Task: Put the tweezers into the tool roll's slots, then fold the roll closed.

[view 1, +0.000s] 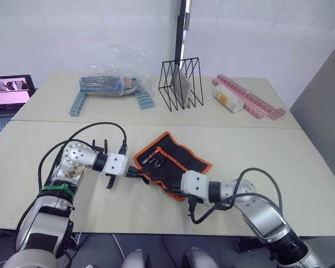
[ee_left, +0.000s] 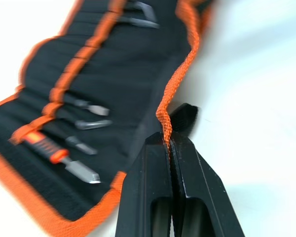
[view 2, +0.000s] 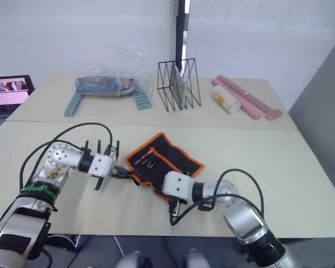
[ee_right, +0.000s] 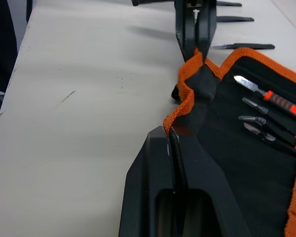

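Left wrist view shows the left gripper (ee_left: 168,143) with its two black fingers squeezed together on the orange edge of the tool roll (ee_left: 103,74). The right gripper (ee_right: 170,136) pinches the same edge a bit further along, fingers closed too. I think both hold that edge so they can lift it and fold the roll over. The tool roll lies open on the table (view 1: 240,139), just in front of the black wire rack (view 1: 180,84). It is black with an orange border and stripe. Several tweezers (ee_left: 86,114) sit in the slots (ee_left: 64,89), tips poking out, beside an orange-handled tool (ee_left: 49,150).
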Available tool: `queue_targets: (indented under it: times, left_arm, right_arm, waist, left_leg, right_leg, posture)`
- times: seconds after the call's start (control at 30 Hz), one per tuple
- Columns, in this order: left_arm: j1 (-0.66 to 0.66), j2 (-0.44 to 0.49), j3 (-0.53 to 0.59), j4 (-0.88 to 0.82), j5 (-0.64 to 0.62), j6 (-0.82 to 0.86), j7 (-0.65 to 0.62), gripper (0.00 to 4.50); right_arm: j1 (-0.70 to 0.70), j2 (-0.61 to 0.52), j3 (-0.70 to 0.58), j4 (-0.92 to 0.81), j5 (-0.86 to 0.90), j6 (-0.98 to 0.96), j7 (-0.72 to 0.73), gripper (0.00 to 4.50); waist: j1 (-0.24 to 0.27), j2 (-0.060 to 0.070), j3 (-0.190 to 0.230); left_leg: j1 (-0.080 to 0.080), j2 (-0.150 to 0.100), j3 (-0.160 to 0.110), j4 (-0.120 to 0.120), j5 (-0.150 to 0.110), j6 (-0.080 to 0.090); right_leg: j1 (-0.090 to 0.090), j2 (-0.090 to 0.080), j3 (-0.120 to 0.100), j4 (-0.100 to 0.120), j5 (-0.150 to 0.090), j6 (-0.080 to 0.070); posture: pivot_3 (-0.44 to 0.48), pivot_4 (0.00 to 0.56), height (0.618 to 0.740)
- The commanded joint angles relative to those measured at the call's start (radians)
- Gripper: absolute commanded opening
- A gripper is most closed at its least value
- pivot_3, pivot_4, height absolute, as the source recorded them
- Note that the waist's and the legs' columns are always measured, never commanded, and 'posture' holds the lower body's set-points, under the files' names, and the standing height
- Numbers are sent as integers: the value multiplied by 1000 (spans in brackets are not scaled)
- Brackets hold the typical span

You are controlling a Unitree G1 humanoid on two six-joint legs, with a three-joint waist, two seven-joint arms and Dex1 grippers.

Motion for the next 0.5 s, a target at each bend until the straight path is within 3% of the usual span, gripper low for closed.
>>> queue_targets:
  times: [0.03,0.2,0.3,0.47,0.5]
  left_arm:
    - [18,8,-24,10,29,-87,29,6]
    - [29,14,-34,26,38,-112,54,0]
    - [35,23,-43,26,44,-136,56,0]
    - [33,37,-53,42,50,-166,65,0]
    - [30,40,-55,48,53,-172,68,0]
  right_arm:
    - [3,8,-26,-64,31,28,-7,282]
    - [9,-2,-64,-108,92,86,9,1896]
    - [-23,24,-135,-148,253,264,20,2916]
    - [-64,141,-190,-90,348,391,-85,2916]
    - [-63,149,-172,-66,319,371,-102,2641]
  waist:
    - [0,0,0]
    - [0,0,0]
    - [0,0,0]
    - [-3,0,-1]
    - [-3,0,-1]
  left_leg:
    - [0,0,0,0,0,0]
    - [0,0,0,0,0,0]
    - [1,0,0,0,0,0]
    - [1,1,-1,0,0,0]
    - [1,1,-1,0,0,0]
  right_leg:
    - [0,0,0,0,0,0]
    - [1,0,0,0,0,0]
    - [1,0,0,1,0,0]
    - [1,0,0,2,0,0]
    - [1,0,0,2,0,0]
  posture:
    - [0,150,737]
    - [0,150,737]
    - [0,150,737]
    - [0,150,737]
    - [0,150,737]
